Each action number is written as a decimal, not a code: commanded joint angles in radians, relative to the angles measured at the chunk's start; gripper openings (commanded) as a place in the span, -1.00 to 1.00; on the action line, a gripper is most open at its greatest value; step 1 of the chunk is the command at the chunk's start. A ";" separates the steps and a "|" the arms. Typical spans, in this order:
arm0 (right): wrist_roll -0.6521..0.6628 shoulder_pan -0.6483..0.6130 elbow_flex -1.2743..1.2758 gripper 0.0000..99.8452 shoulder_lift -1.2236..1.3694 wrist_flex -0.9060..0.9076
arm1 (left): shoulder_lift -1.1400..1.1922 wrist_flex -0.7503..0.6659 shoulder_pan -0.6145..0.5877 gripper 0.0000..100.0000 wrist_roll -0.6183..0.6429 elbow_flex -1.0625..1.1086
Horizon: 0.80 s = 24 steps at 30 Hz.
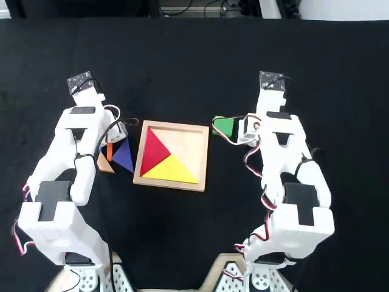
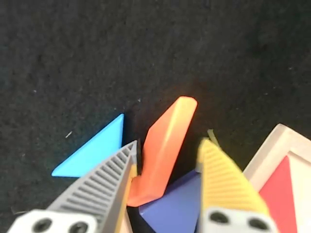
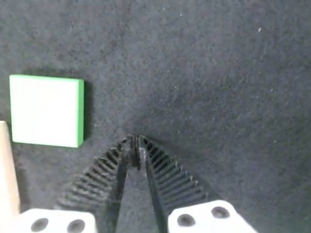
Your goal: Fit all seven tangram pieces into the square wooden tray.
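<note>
Key relation: the orange piece (image 2: pixel 165 150) lies right between the fingers of the left pincer (image 2: pixel 168 142). Its long axis runs roughly along the pincer's reach, slightly slanted, so closing should clamp it across its narrow width.
Left pincer: spread wide, with nothing clamped. The grey finger (image 2: pixel 109 182) is at or against one long edge of the orange piece; the yellow finger (image 2: pixel 221 179) stands off from the other edge.
Orange piece, lie: it seems tipped, its near end propped on the dark blue triangle (image 2: pixel 175 211) rather than flat. That is a judgement.
Neighbours: the light blue triangle (image 2: pixel 92 150) is just outside the grey finger, and the dark blue triangle is under the pincer's base.
Tray (image 1: pixel 202 159): mid-bench, just beside this cluster on the left arm's right side. The left arm is the nearer one for these pieces.
Tray contents: the red triangle (image 1: pixel 155 149) and yellow triangle (image 1: pixel 171 170) are seated, meeting along one edge. The rest of the well is bare wood.
Right pincer (image 3: pixel 134 143): fingers pressed together and holding nothing, low over the black bench (image 1: pixel 182 73).
Green square (image 3: pixel 46 110): flat on the bench, off to one side of the right pincer's tips, not between them, and close to the tray's outer edge.
Next move, judged: close on the orange piece — watch the tilt, as it may pivot as the fingers meet.
</note>
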 commanded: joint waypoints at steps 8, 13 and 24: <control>0.002 -0.018 -0.001 -0.98 -0.044 -0.012 | -0.015 -0.003 -0.065 -0.79 0.003 -0.041; 0.002 -0.018 -0.001 -0.98 -0.044 -0.012 | -0.028 0.101 -0.056 -0.89 0.002 -0.087; -0.009 0.052 -0.008 -0.98 -0.048 -0.015 | -0.368 0.218 0.134 -0.94 -0.158 -0.093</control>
